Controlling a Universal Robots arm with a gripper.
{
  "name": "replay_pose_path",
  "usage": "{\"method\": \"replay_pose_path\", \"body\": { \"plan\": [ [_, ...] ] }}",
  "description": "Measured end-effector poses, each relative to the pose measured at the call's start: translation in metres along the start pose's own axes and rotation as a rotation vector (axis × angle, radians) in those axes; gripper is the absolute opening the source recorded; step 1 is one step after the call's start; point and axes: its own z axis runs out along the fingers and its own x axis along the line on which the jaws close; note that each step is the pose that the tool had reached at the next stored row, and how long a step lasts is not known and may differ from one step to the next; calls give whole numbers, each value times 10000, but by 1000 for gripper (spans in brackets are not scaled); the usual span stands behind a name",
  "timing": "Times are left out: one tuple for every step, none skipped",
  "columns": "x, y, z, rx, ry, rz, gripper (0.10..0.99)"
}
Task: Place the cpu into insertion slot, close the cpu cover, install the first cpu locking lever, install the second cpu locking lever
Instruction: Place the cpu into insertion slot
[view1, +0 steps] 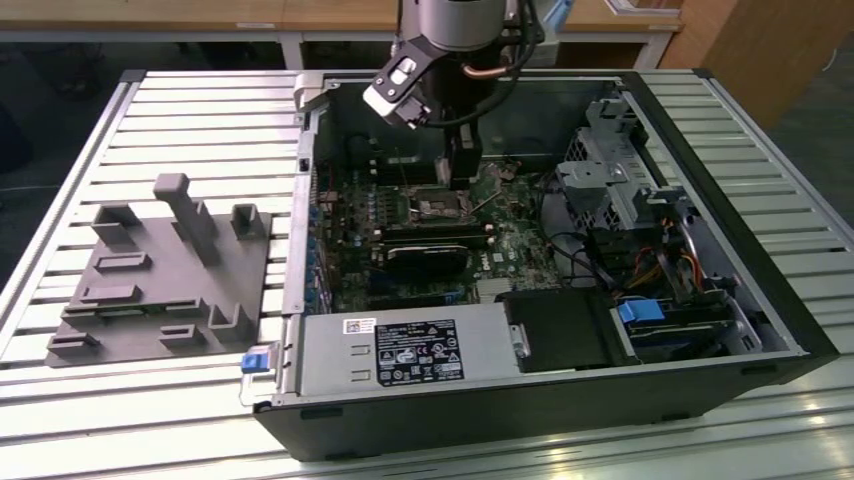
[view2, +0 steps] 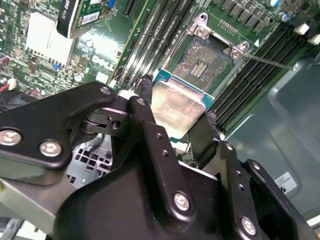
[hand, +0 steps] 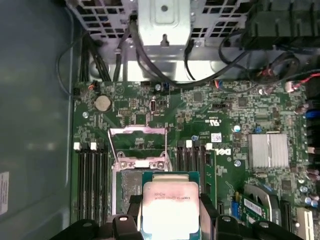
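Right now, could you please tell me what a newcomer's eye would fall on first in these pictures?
In the second wrist view, the claw gripping the silvery cpu by its edges, close to the insertion slot, draws the eye first. In the first wrist view the cpu cover stands open beyond it. In the exterior view, the open computer case lies on a slatted table.
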Motion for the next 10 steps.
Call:
{"method": "replay_pose_path", "body": {
  "plan": [
    [2,-2,15,1,5,-48,541],
    [3,-3,30,0,7,-61,541],
    [3,-4,43,1,7,-62,541],
    [3,-6,55,1,7,-62,541],
    [3,-7,67,2,6,-61,541],
    [3,-8,76,1,6,-61,541],
    [3,-9,84,1,6,-61,541],
    [3,-10,93,0,6,-62,541],
    [3,-11,103,0,7,-69,541],
    [3,-12,113,1,8,-77,541]
  ]
}}
